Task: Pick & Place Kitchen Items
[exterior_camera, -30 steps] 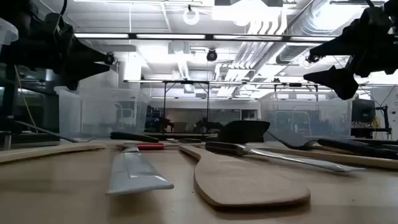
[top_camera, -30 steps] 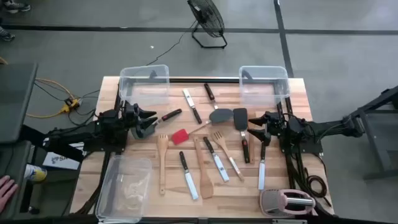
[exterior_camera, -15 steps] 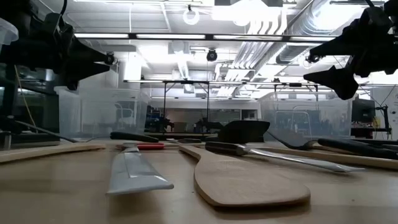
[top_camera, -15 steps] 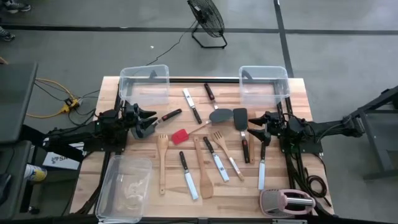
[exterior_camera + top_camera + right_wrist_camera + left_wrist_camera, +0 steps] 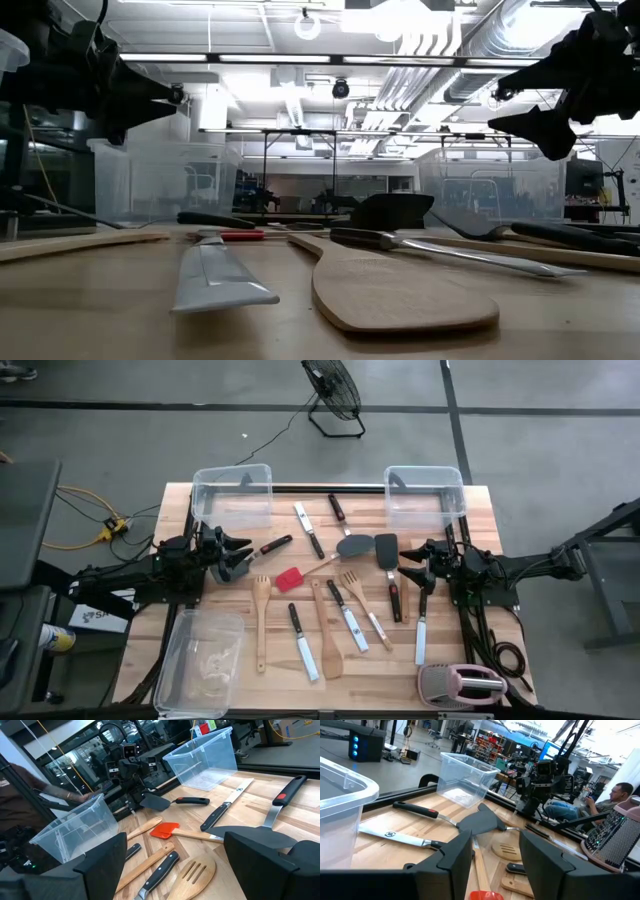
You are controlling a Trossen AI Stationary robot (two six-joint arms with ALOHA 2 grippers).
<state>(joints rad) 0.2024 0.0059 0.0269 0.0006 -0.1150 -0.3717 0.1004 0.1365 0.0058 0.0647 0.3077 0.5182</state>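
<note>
Utensils lie scattered mid-table, none binned yet: red spatula (image 5: pixel 289 579), wooden spoon (image 5: pixel 261 615), knives (image 5: pixel 302 644). Left gripper (image 5: pixel 238 556) and right gripper (image 5: pixel 411 563) hover at opposite edges, the left part open, the right wide open, empty, likely poised for a first pick. Clear bins (image 5: pixel 232 483) wait behind.

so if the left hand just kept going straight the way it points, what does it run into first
Probably the black-handled spatula with the red band: in the high view the part-open left hand points right, with that handle just ahead. The hand hovers above the table, so level travel might pass over it.
</note>
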